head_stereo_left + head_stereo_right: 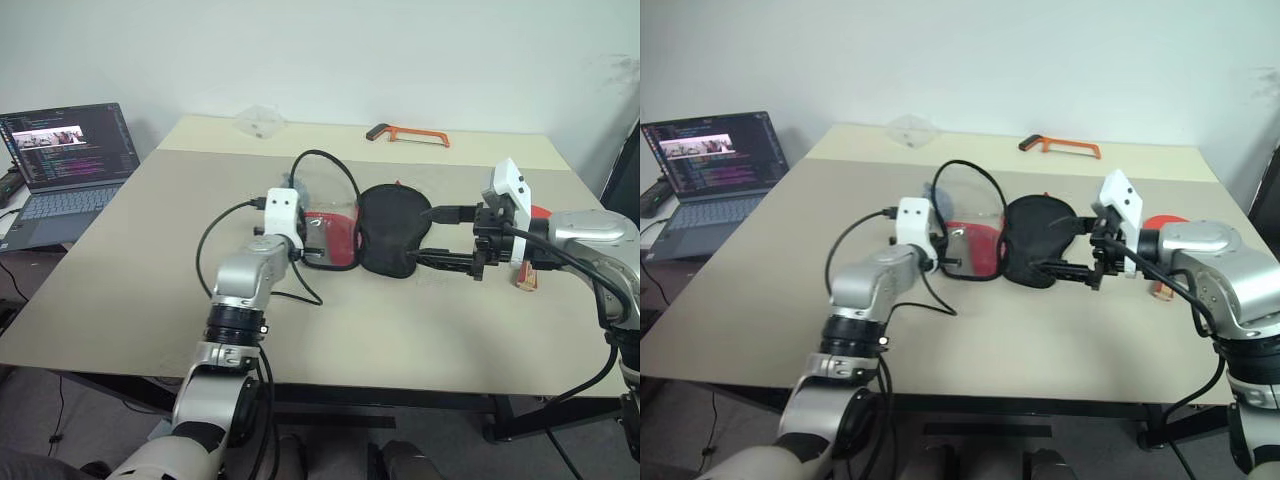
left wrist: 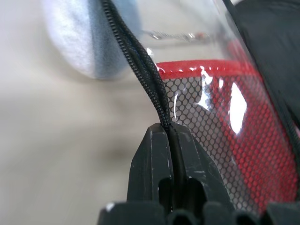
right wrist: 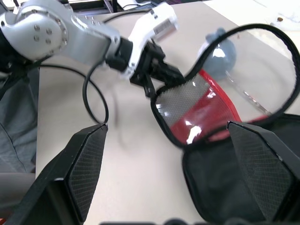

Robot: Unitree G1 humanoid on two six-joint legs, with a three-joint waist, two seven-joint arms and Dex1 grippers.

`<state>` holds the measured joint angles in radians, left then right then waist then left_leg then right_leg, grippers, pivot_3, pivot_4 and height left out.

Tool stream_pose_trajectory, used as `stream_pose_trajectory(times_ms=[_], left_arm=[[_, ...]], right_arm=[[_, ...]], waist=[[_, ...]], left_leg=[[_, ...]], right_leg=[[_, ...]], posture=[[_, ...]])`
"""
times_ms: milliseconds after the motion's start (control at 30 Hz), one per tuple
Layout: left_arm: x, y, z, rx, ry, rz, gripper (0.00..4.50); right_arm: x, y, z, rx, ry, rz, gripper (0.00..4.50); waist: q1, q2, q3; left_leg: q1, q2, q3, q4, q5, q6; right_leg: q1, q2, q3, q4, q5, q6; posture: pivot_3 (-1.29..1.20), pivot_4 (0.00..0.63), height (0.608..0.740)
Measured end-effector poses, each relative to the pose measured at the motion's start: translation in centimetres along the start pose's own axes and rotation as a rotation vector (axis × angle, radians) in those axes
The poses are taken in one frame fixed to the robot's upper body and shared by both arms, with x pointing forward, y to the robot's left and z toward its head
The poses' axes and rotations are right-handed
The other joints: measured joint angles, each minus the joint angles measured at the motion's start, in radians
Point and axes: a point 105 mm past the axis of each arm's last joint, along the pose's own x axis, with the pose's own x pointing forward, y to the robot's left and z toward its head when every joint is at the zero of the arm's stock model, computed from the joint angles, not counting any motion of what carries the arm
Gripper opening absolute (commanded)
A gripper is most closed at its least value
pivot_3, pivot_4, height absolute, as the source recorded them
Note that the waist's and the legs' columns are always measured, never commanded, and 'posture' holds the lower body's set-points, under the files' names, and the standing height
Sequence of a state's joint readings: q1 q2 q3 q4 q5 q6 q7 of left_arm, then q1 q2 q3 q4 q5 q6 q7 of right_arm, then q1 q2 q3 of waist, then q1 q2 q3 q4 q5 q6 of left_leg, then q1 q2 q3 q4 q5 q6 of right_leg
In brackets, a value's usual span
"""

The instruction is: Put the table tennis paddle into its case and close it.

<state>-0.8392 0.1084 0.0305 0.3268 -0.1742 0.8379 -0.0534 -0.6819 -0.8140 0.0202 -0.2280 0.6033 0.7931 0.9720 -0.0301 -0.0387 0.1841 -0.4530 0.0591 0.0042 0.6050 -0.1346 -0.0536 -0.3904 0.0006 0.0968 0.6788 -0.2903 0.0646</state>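
Note:
The case lies open in the middle of the table, its black fabric half flat and its red mesh flap with a clear window lifted beside it. The zip edge arches up from the flap. My left gripper is shut on that zip edge at the flap's left side. My right gripper stands open just right of the black half, with nothing between its fingers. The table tennis paddle lies behind my right wrist, mostly hidden; its wooden handle pokes out.
A small light-blue plush toy sits just beyond the flap. An orange hacksaw and a clear plastic bag lie at the table's far edge. A laptop stands open on a side table at the left.

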Motion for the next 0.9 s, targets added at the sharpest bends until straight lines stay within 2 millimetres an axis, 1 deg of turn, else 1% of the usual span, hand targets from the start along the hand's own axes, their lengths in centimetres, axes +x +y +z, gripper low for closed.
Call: stream_pose_trajectory(times_ms=[67, 167, 267, 433, 533, 733, 900], left_arm=[[0.4, -1.3, -0.1, 0.009, 0.001, -0.027, 0.05], [1.0, -2.2, 0.4, 0.025, -0.012, -0.044, 0.05], [1.7, -2.6, 1.1, 0.044, -0.026, -0.056, 0.05], [3.0, -3.2, 1.9, 0.071, -0.04, -0.066, 0.05], [3.4, -3.4, 2.2, 0.087, -0.05, -0.065, 0.05], [3.8, -3.0, 1.4, 0.097, -0.035, -0.051, 0.05], [4.0, -3.2, 0.9, 0.091, -0.032, -0.037, 0.05]], right_arm=[[0.0, -0.1, 0.0, -0.001, -0.001, -0.005, 4.5], [0.0, -0.2, 0.0, -0.001, 0.0, -0.016, 4.5], [0.0, -0.4, 0.0, 0.001, 0.0, -0.026, 4.5], [0.2, -0.8, -0.1, 0.005, -0.004, -0.053, 4.5], [0.3, -0.9, -0.1, 0.005, -0.009, -0.068, 4.5], [0.4, -1.2, -0.2, 0.01, -0.012, -0.09, 4.5], [0.8, -2.8, 0.0, 0.026, -0.028, -0.177, 4.5]], waist=[[0.0, 0.0, 0.0], [-0.001, 0.0, 0.0], [-0.001, 0.0, 0.0], [-0.002, 0.0, 0.0], [-0.002, 0.0, 0.0], [-0.002, 0.0, 0.0], [-0.002, 0.0, 0.0]], left_leg=[[0.0, 0.0, 0.0, 0.0, 0.0, 0.0], [0.0, 0.0, 0.0, 0.0, 0.0, 0.0], [0.0, 0.0, 0.0, 0.0, 0.0, 0.0], [0.0, -0.001, 0.0, -0.001, 0.0, 0.0], [0.0, -0.001, 0.0, -0.002, 0.0, 0.0], [0.0, -0.001, 0.0, -0.005, 0.0, 0.0], [0.0, -0.001, 0.0, -0.004, 0.0, 0.0]], right_leg=[[0.0, 0.0, 0.0, 0.0, 0.0, 0.0], [0.0, 0.0, 0.0, 0.0, 0.0, 0.0], [0.0, 0.0, 0.0, 0.0, 0.0, 0.0], [0.0, 0.0, 0.0, -0.001, 0.0, 0.0], [-0.001, 0.0, 0.0, -0.001, 0.0, 0.0], [-0.001, 0.0, 0.0, -0.001, 0.0, 0.0], [-0.001, 0.0, 0.0, -0.001, 0.0, 0.0]], posture=[[0.0, 0.15, 0.74], [0.0, 0.15, 0.74], [0.0, 0.15, 0.74], [0.0, 0.15, 0.74], [0.0, 0.15, 0.74], [0.0, 0.15, 0.74], [0.0, 0.15, 0.74]])
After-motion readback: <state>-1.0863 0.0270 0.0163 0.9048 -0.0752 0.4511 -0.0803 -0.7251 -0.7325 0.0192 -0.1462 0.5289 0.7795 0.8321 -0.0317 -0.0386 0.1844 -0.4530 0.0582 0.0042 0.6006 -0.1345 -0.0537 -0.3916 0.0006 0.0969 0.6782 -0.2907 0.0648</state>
